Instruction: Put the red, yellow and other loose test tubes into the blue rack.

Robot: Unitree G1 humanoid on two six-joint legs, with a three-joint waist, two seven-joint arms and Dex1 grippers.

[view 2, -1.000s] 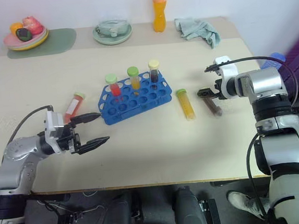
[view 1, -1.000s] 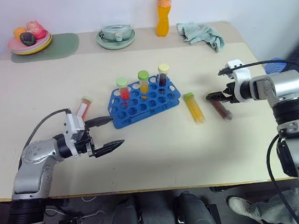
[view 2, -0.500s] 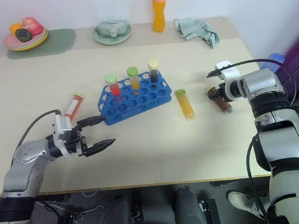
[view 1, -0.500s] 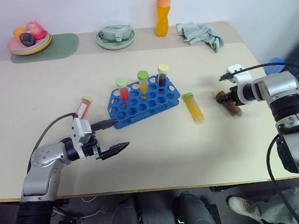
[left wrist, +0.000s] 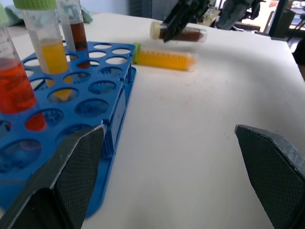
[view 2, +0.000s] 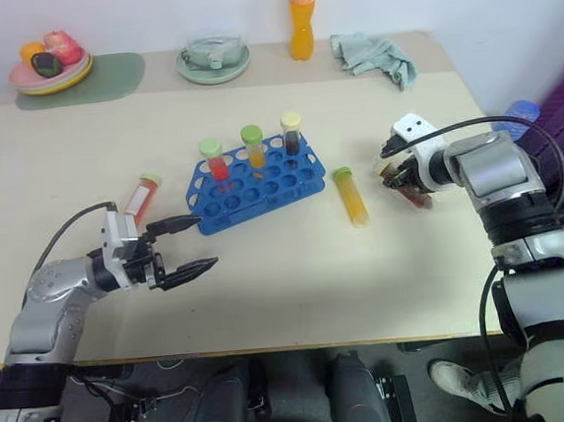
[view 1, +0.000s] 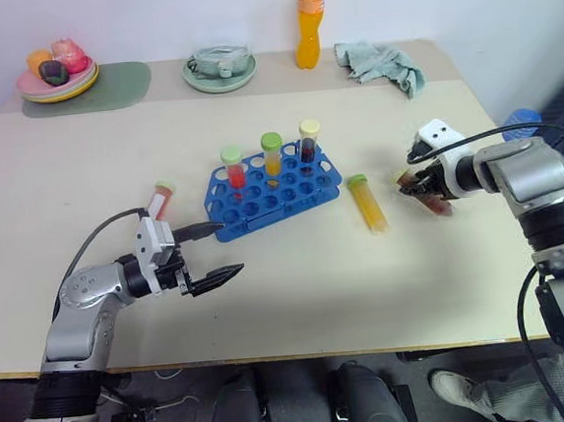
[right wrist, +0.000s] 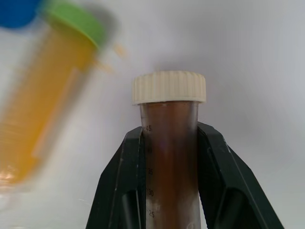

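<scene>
The blue rack (view 1: 272, 190) stands mid-table with three capped tubes upright in its back row: red (view 1: 233, 168), yellow (view 1: 272, 155) and dark (view 1: 309, 141). A loose red tube (view 1: 160, 200) lies to the rack's left. A yellow tube with a green cap (view 1: 366, 202) lies to its right. My right gripper (view 1: 413, 185) is shut on a brown tube with a cream cap (right wrist: 169, 143), held just above the table beside the yellow tube (right wrist: 47, 105). My left gripper (view 1: 232, 247) is open in front of the rack's left end, with nothing between its fingers (left wrist: 71, 176).
Along the far edge are a plate of fruit (view 1: 57, 82) on a green mat (view 1: 118, 87), a pale green bowl (view 1: 219, 70), an orange drink bottle (view 1: 309, 21) and a crumpled teal cloth (view 1: 380, 64). The table's right edge runs close behind my right arm.
My right gripper closed on the brown tube, which lay on the table, and lifted it slightly, rolling the wrist. The left gripper stayed open and in place.
</scene>
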